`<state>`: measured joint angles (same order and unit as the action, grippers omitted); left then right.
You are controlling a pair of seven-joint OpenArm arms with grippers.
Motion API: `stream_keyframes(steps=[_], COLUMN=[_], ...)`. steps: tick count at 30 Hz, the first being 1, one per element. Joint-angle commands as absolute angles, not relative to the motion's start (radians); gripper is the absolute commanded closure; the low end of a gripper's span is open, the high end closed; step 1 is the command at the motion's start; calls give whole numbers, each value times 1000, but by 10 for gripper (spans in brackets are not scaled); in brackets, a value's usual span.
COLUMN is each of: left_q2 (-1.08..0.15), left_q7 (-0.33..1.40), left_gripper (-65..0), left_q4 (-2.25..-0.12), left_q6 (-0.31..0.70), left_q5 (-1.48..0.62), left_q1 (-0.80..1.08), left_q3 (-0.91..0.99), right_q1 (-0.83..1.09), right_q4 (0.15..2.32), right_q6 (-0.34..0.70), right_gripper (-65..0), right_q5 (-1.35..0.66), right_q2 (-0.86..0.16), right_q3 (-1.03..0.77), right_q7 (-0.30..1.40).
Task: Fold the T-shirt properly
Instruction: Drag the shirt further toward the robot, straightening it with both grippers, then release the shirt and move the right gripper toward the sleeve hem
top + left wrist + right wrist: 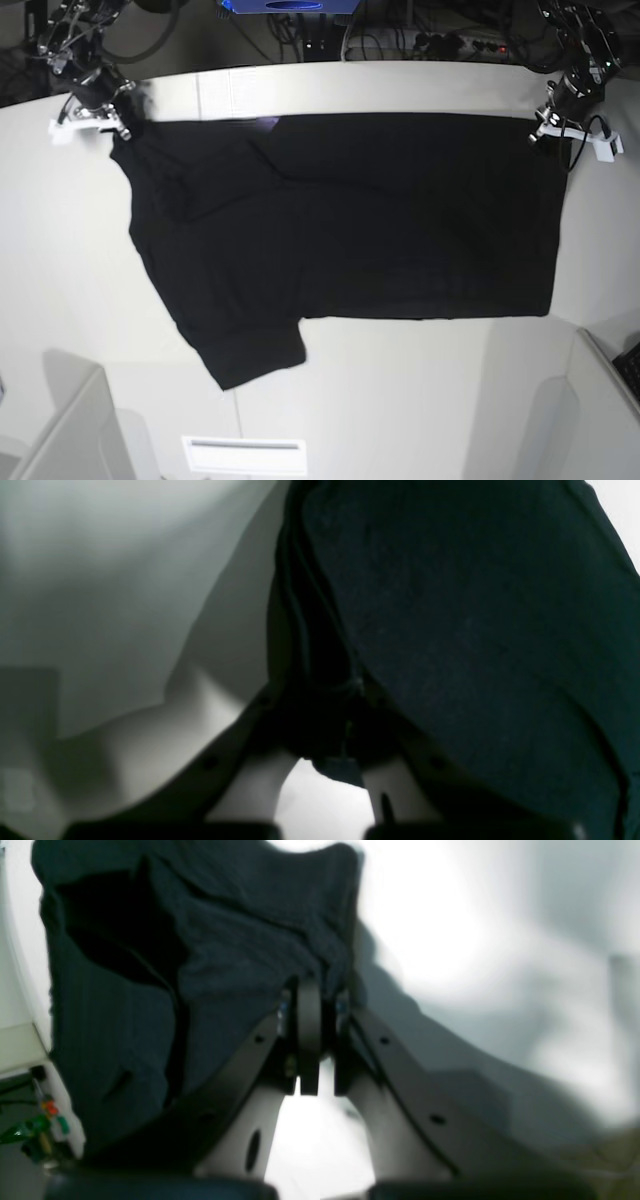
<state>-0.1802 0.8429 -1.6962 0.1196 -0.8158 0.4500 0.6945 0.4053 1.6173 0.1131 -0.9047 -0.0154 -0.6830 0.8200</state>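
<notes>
The black T-shirt (380, 220) is held up by its far corners over the white table (400, 400), plain side up, with one sleeve (250, 350) reaching toward the near left. A small purple patch shows at its far edge. My left gripper (550, 125) is shut on the shirt's far right corner; in the left wrist view the fingers (280, 730) pinch dark cloth (475, 630). My right gripper (118, 122) is shut on the far left corner; in the right wrist view the fingertips (310, 1005) clamp bunched cloth (225, 965).
Cables and a blue device (285, 6) sit behind the table's far edge. A white slotted piece (245, 455) lies at the near edge. Grey panels stand at the near left (60, 430) and near right (600, 400).
</notes>
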Motion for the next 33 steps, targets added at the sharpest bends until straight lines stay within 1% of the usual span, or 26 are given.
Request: stream_keyframes(steps=[1,4,7,17,33], left_q2=[-194,-194,-194,-194,-194], left_q7=[826,825,825,825,825], left_gripper=[0,0,0,0,0], left_q4=[-1715,-1712,-1715,-1710,-1715], left_q6=[124,124,124,124,124], left_q5=[-825,-825,-825,-825,-825], left_q1=[458,473,490,550,613], left_q3=[704,704,704,704,702], right_q1=[420,456,486,565,581], right_q4=[1659,1709,1732,1751,1751], right_q6=[119,119,119,119,120], right_gripper=[0,0,0,0,0], right_q5=[-915,-917,-917,-917,-914], right_q2=[-22,-19,5,12,5], right_q3=[-688,-684,-687,-687,-684], right_q7=[811,811,811,812,812])
